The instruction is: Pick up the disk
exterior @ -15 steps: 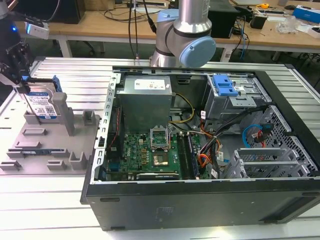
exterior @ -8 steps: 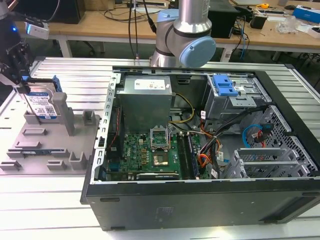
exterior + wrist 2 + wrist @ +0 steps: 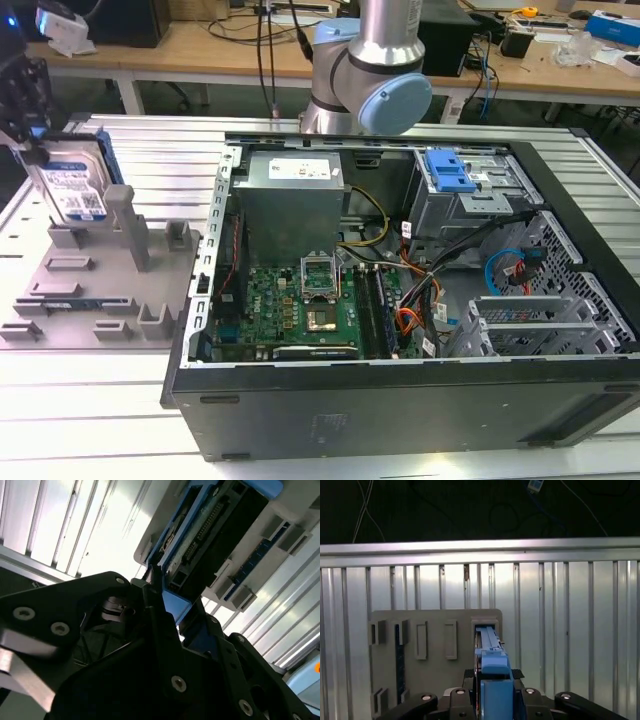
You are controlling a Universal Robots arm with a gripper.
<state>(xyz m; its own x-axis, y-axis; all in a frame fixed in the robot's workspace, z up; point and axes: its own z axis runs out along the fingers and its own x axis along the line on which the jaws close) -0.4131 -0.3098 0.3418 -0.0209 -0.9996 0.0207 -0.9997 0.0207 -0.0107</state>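
The disk (image 3: pixel 76 186) stands on edge at the exterior view's far left, its white-and-blue label facing the camera and a blue rail along its side. Its lower edge is at the back slot of the grey fixture (image 3: pixel 100 290); I cannot tell whether it still rests there. My black gripper (image 3: pixel 40 150) comes down on its top edge and is shut on it. In the first wrist view my gripper (image 3: pixel 493 674) holds the disk's blue rail (image 3: pixel 492 665) between its fingers, above the fixture (image 3: pixel 435 645). The second wrist view shows the disk's connector end (image 3: pixel 210 525).
An open computer case (image 3: pixel 400 420) takes up the middle and the exterior view's right, with a blue-handled drive cage (image 3: pixel 447 170) inside. The arm's base (image 3: pixel 370 70) rises behind it. All stands on a ribbed metal table (image 3: pixel 80 400); cluttered workbenches line the back.
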